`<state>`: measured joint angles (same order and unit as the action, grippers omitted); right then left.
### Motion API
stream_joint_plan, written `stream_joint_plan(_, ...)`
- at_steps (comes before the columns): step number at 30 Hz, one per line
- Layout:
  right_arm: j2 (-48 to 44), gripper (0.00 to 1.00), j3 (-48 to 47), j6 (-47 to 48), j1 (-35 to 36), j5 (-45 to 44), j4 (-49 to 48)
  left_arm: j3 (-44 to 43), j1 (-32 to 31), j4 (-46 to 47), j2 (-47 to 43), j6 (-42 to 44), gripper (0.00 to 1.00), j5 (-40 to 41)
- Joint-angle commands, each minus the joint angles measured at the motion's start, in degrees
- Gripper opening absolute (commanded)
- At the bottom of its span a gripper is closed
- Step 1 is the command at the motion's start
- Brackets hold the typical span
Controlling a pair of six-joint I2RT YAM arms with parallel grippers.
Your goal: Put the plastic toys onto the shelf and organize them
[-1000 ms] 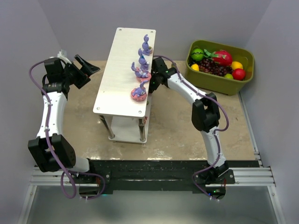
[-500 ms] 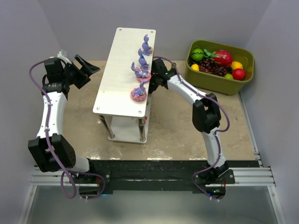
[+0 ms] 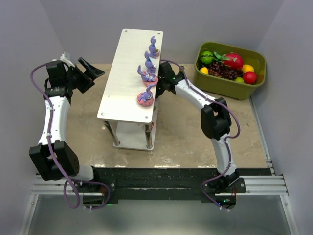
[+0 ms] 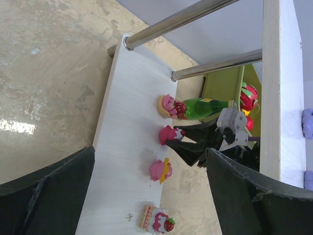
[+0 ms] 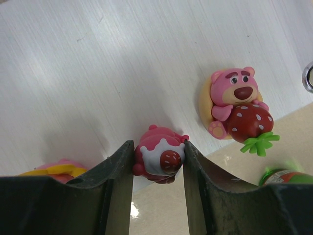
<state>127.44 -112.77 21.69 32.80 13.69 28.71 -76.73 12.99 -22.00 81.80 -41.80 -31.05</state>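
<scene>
Across the middle of the table (image 3: 186, 137) stands the shelf (image 3: 128, 73), with four purple bunnies (image 3: 150, 62) lined along the right edge of its top board. At its left the left gripper (image 3: 92, 68) hangs with fingers spread and empty. Reaching under from the right, the right gripper (image 5: 158, 149) pinches a pink strawberry toy (image 5: 159, 156) at the right edge of the lower tier (image 4: 124, 147), a pink bear (image 5: 234, 98) just beside it.

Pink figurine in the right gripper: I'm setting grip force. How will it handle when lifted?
Probably rigid: the pink figurine looks like glossy moulded plastic, so it may slip in the right gripper. Likely light, being tiny. Rounded sides could let it twist.
</scene>
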Motion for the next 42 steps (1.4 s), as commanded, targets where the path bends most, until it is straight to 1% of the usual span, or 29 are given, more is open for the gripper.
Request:
stream_joint_plan(1, -2.4, 0.25, 0.9, -0.4, 1.4, 3.3, -2.6, -1.8, 0.4, 0.5, -1.2, 1.5, 0.99, 0.0)
stream_joint_plan(8, -2.3, 0.27, 2.1, -0.7, 1.3, 2.8, -3.0, -1.8, 0.4, 0.5, -1.2, 1.5, 0.99, 0.1)
stream_joint_plan(12, -1.8, 0.32, 2.1, -0.4, 1.3, 1.3, -2.6, -1.8, 0.3, 0.5, -1.1, 1.5, 1.00, 0.0)
stream_joint_plan(13, -1.8, 0.36, 2.1, -0.4, 1.3, 1.1, -2.6, -1.8, 0.3, 0.5, -1.1, 1.6, 1.00, 0.0)
stream_joint_plan(20, -1.7, 0.47, 1.4, -0.4, 1.4, -1.1, -1.9, -1.7, 0.4, 0.5, -1.1, 1.5, 0.99, 0.1)
stream_joint_plan(35, -3.4, 0.58, 1.9, -1.7, 1.3, -1.8, -4.1, -1.5, 0.4, 0.3, -1.6, 1.7, 0.99, 0.2)
stream_joint_plan(42, -5.9, 0.63, 4.7, -2.0, 1.2, -2.4, -6.1, -1.5, 0.4, 0.3, -1.6, 1.6, 1.00, 0.2)
